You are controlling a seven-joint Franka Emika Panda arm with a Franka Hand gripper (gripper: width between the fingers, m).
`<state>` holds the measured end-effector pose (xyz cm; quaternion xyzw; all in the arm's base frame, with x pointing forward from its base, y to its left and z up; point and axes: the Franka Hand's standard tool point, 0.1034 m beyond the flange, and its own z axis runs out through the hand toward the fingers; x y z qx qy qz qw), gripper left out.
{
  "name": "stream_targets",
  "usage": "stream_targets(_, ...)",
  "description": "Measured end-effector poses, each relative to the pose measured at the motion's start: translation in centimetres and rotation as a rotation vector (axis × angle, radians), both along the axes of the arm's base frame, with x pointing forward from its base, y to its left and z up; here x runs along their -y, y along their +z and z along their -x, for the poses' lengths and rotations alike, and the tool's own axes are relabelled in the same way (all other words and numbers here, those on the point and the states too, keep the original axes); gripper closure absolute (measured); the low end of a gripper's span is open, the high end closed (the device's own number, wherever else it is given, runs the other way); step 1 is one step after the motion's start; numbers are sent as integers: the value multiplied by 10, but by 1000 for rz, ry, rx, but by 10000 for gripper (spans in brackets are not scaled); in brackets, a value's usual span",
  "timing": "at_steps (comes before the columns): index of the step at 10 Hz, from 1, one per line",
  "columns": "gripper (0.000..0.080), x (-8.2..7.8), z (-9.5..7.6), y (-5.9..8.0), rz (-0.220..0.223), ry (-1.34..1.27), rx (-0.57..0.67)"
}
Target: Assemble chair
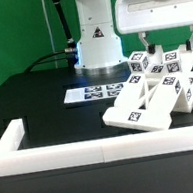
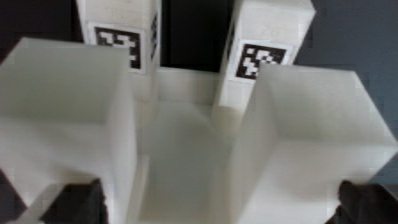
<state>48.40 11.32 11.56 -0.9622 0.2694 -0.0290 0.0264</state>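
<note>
white tagged chair parts (image 1: 154, 90) clustered on the black table, against the barrier wall.

The arm reaches down from the top of the exterior view's right side, wrist vertical, its gripper (image 1: 167, 49) pointing straight down with the two dark fingertips (image 2: 71, 200) spread wide apart (both visible in the wrist view).

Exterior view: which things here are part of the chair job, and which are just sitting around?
Part of the job:
- chair parts, tagged white pieces bunched against the barrier wall
- gripper, down over them

Just there:
- marker board, flat on the table
- barrier wall, long, low, white
- robot base at the back
</note>
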Motion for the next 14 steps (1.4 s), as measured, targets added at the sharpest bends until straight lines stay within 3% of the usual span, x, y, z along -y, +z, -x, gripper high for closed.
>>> stream_targets(2,150,-13,4,-2,0,-5,-6)
stream_targets(8,150,-25,14,-18,19,22,-30)
stream_targets(14,150,-35,10,-16,19,38,-24)
